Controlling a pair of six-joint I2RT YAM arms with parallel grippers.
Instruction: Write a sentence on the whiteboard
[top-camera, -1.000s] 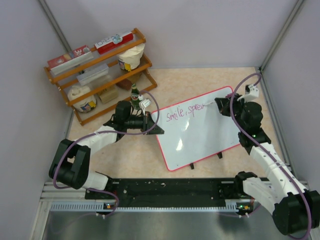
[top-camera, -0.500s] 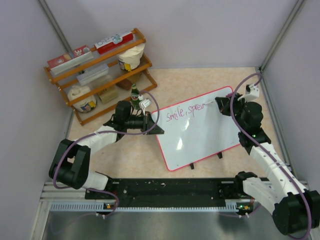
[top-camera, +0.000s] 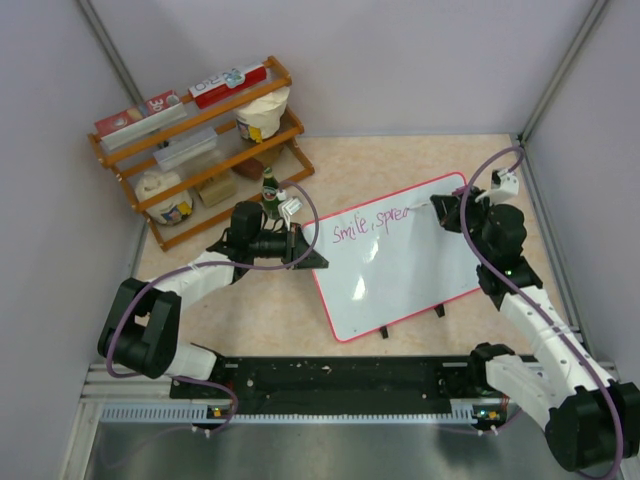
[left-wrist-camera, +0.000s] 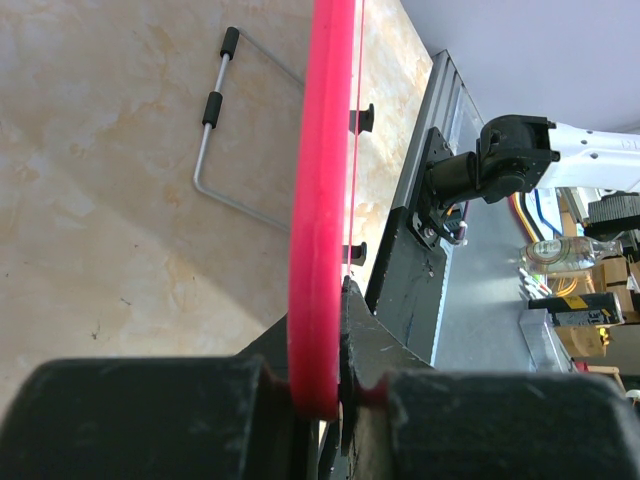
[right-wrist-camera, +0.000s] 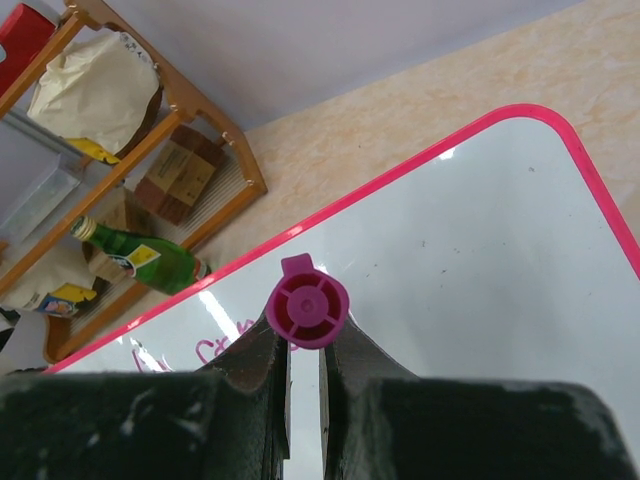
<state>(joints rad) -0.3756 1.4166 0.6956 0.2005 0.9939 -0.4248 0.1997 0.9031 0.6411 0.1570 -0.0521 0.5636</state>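
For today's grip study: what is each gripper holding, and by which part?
The left gripper clamps the whiteboard by its pink frame at the left edge. The right gripper pinches a magenta marker around its barrel.

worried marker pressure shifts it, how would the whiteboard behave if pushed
Probably stiff: the whiteboard looks flat in its pink frame. Likely light and apt to slide or tip on its small feet, which may be why the left claw clamps its edge. Its glossy face looks slippery.
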